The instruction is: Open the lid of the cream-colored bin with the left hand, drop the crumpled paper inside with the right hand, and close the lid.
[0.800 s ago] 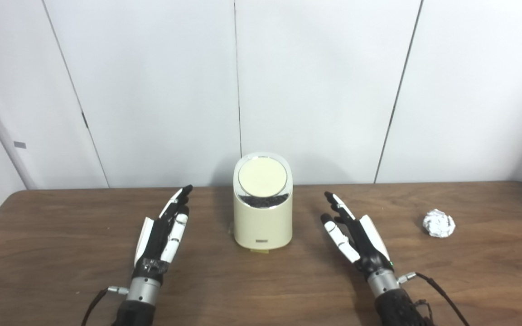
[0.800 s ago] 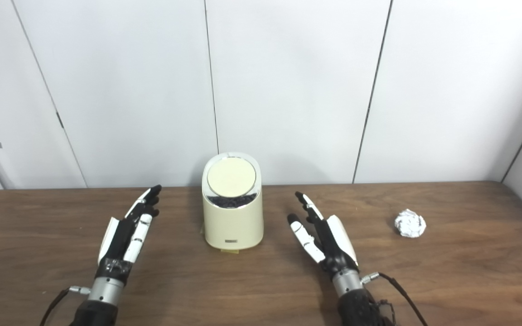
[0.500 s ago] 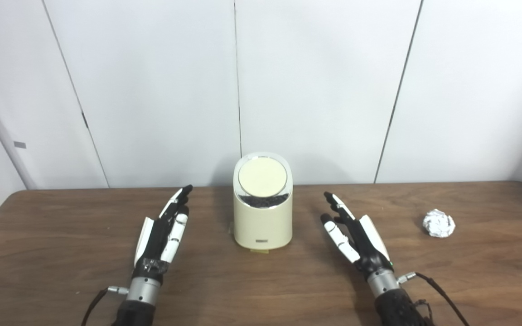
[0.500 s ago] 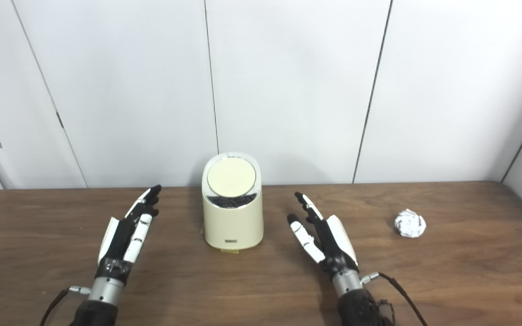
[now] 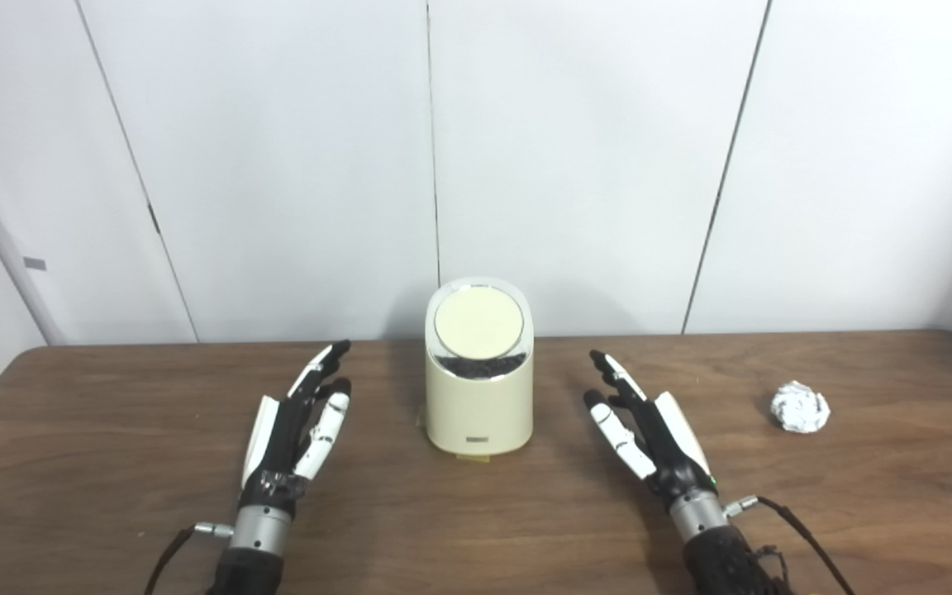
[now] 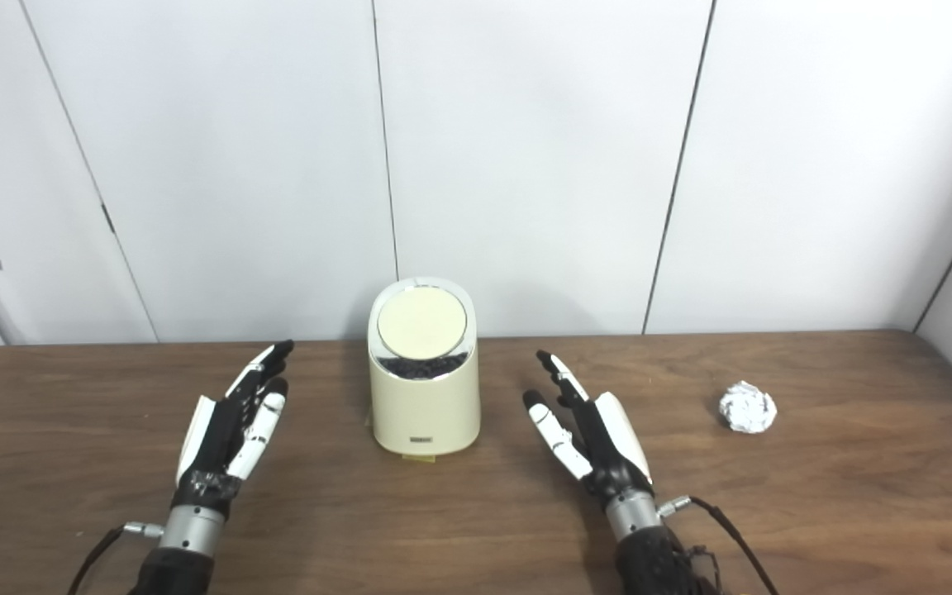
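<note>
Left hand (image 5: 292, 438): nearest item, flat and spread, holding nothing, resting low over the table (image 5: 112, 463) to the left of the bin, near it but apart. Right hand (image 5: 649, 434): likewise spread and empty, to the right of the bin, palm turned inward. Bin (image 5: 479, 388): cream-colored, upright, between the two hands; rigid smooth plastic by its look, probably light enough to slide or tip if pushed hard from the side. Lid (image 5: 478, 324): round, tilted toward the camera, closed, with a dark gap under its front edge; that front edge looks the likeliest place to lift or press, gently and from above. Crumpled paper (image 5: 801, 406): white ball, well to the right of the bin, beyond the right hand's reach as it lies; judged very light, soft and springy, best taken with fingers closing around its whole body. Wall panels (image 5: 575, 165): behind the bin.
</note>
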You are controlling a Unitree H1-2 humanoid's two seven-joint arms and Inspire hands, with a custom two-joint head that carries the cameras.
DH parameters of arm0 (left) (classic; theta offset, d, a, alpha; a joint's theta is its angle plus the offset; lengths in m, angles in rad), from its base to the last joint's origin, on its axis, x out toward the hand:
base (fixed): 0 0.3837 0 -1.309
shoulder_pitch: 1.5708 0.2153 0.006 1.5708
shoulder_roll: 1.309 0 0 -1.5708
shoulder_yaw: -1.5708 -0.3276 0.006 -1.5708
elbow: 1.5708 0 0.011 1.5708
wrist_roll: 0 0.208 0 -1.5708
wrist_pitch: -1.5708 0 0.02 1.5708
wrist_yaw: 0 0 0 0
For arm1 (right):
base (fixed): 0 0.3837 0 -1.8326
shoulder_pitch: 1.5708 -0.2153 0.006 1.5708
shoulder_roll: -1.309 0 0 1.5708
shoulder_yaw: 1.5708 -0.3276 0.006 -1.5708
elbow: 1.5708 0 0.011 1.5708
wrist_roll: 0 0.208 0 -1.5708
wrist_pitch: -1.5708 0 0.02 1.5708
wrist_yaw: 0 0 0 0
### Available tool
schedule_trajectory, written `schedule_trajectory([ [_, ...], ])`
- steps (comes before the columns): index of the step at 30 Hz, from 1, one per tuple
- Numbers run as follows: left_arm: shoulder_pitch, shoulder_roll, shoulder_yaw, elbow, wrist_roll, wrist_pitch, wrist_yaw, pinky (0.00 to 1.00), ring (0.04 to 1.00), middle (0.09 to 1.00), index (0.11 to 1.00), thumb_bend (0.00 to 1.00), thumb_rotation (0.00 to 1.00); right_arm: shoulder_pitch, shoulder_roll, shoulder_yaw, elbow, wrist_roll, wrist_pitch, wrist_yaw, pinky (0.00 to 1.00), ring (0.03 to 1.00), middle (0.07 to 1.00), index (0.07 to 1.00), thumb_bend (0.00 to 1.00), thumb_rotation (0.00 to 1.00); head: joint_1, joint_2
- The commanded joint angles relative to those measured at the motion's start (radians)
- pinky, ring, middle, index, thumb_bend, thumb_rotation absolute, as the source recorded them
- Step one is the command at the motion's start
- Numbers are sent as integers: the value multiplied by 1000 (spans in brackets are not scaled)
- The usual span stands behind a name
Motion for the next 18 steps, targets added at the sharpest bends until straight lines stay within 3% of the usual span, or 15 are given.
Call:
schedule_trajectory([
  [1,-66,-1,5,-65,13,15,18,847,913,919,921,470,945,-35,-7,-5,-2,6,-36,-18,841,925,934,914,178,993,1,-2],
  [4,-100,-1,1,-102,5,70,-3,855,918,928,931,539,898,-40,-8,-5,13,10,-46,-21,846,926,935,920,178,985,4,-8],
  [10,-171,2,-21,-177,8,214,-55,847,928,949,963,840,721,-46,-4,-4,19,12,-33,-21,853,929,936,923,171,971,1,-18],
  [18,-262,-7,-60,-228,66,380,-73,813,927,971,997,982,711,-49,-6,-5,31,23,-46,-23,852,927,934,919,167,947,5,-19],
])
